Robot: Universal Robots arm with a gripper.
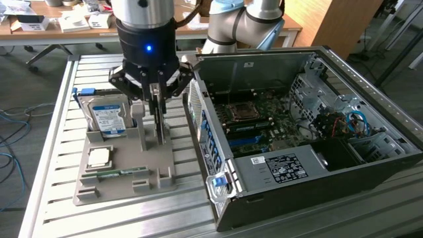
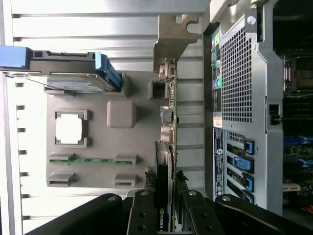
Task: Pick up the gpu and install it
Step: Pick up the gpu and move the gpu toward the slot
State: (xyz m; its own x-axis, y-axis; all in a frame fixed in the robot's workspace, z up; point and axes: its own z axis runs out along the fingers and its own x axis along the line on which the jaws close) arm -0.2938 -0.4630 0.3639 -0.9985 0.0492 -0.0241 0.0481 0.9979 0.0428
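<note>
Gripping the gpu [image 1: 160, 131], apparently, with fingers [image 2: 142, 215] closed on its upper edge.
Hanging on edge above the gray holder [image 1: 126, 181], on the holder's side facing the computer case [image 1: 278, 168].

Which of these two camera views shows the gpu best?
The wrist view: the gpu runs edge-on along its whole length, silver bracket at one end, the pincer clamped on the other. The exterior view gives just a thin dark upright strip above the grey holder, under the pincer.
</note>
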